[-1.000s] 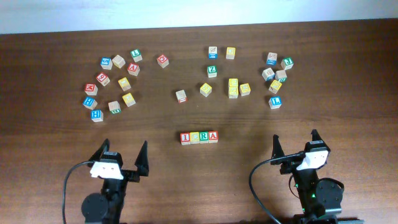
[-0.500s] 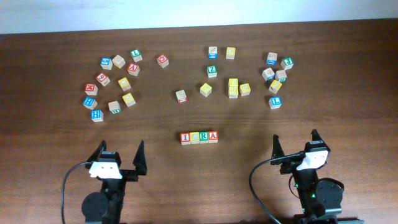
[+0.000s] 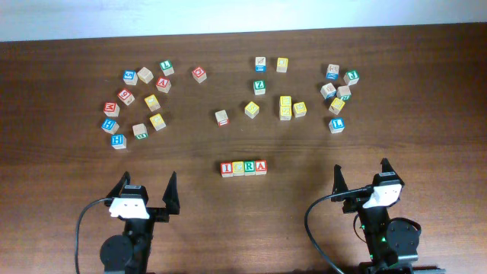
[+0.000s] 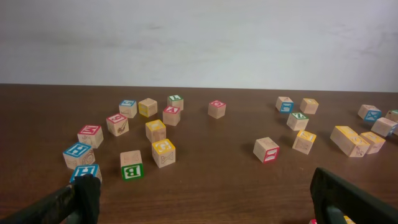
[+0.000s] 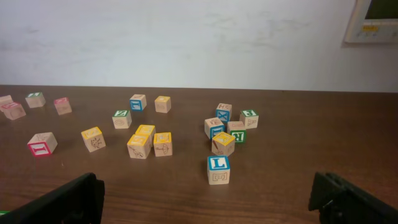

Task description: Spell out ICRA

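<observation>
Four cubes stand side by side in a row at the table's centre front: red I (image 3: 227, 168), yellow C (image 3: 238, 167), green R (image 3: 249, 167), red A (image 3: 261, 167). My left gripper (image 3: 148, 185) is open at the front left, well left of the row, holding nothing. My right gripper (image 3: 361, 173) is open at the front right, also empty. In the left wrist view only its dark fingertips (image 4: 81, 196) show at the bottom corners; the row is mostly out of that view. The right wrist view likewise shows its fingertips (image 5: 74, 198) only.
Loose letter cubes lie in three groups at the back: a left cluster around a blue H (image 3: 118, 140), a middle group with a yellow pair (image 3: 285, 106), and a right cluster with a blue L (image 3: 336, 124) (image 5: 218, 169). A green B (image 4: 131, 165) sits near my left fingers.
The left gripper has barely moved. The right arm and all cubes have stayed put.
</observation>
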